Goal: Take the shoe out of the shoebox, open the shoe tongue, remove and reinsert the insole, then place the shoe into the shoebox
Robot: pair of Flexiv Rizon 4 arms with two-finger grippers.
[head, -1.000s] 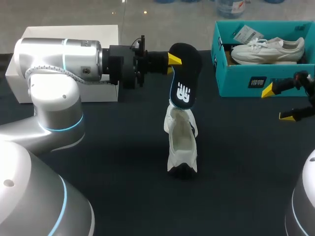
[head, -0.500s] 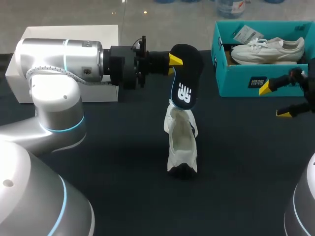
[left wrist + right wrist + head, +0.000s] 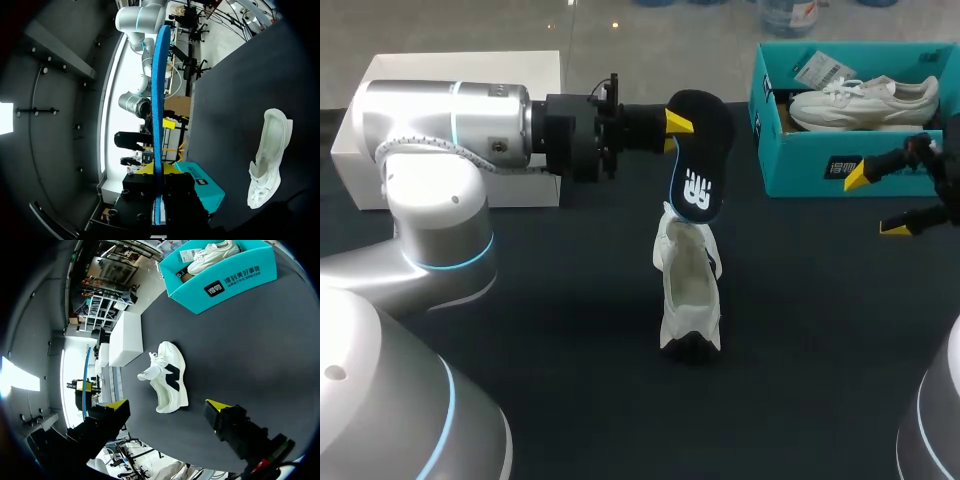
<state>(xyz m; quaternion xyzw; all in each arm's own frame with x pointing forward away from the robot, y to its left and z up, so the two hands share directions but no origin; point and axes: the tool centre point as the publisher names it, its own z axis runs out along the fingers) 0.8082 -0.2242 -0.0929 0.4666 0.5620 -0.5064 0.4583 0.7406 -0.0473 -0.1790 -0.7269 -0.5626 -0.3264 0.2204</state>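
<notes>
Nearest the robot, the white shoe (image 3: pixel 688 285) lies on the dark table (image 3: pixel 570 300) about mid-way across. Its long axis runs from near to far, its opening faces up, and I judge that the toe points away from the robot. High above the shoe hangs the insole (image 3: pixel 695 185), dark face up. It is about level, with its free end well above the shoe; they do not touch. The left gripper (image 3: pixel 682 125) comes in from the left and pinches the insole's far end edge-on between closed fingers. To go back in, I reckon the insole must come down to lie along the shoe's axis. The right gripper (image 3: pixel 880 204) hangs well apart at the right, spread wide and empty. Beyond it, the teal shoebox (image 3: pixel 810 165) holds a second shoe (image 3: pixel 860 100).
</notes>
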